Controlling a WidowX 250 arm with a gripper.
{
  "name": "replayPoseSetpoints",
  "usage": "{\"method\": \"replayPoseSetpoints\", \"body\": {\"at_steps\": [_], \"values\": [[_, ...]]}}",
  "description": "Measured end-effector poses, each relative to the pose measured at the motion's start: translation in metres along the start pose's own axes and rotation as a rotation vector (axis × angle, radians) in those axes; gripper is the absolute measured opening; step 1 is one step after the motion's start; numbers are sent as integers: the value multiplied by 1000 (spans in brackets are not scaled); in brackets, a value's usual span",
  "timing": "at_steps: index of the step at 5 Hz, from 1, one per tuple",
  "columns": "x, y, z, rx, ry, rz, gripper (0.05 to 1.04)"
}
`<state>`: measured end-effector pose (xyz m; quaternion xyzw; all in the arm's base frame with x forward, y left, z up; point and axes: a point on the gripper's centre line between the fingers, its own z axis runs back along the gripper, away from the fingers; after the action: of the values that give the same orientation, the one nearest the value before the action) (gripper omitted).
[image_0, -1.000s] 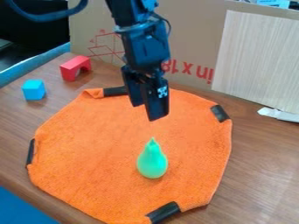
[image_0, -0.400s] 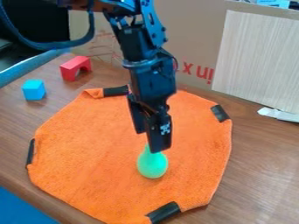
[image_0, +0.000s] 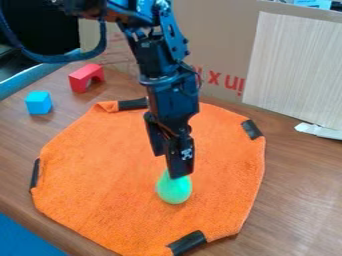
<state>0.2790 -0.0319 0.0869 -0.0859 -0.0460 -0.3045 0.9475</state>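
The black gripper (image_0: 168, 167) hangs over the orange cloth (image_0: 100, 175), right of the cloth's middle. Its two fingers stand apart, the left one ending higher up than the right. A green pear-shaped object (image_0: 174, 190) stands on the cloth directly below the gripper, its narrow top hidden behind the right finger. Whether that finger touches it cannot be told from this angle.
A red arch block (image_0: 85, 77) and a blue cube (image_0: 39, 102) sit on the wooden table (image_0: 294, 200) at the upper left. Behind the cloth stand a cardboard sheet (image_0: 220, 45) and a pale panel (image_0: 294, 70). Black strips mark the cloth's edge.
From above the cloth's back half, the gripper has come down and toward the camera, over the green object, and now covers its top. The green object has not moved.
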Motion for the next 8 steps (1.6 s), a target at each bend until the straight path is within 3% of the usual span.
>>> {"method": "replayPoseSetpoints", "body": {"at_steps": [2,4,6,8], "values": [[-2,-3,-5,-11,-9,3,949],[-6,3,-10,5,-32,44,422],[-1,-3,-9,17,-28,31,406],[48,-22,24,39,-96,-11,403]]}}
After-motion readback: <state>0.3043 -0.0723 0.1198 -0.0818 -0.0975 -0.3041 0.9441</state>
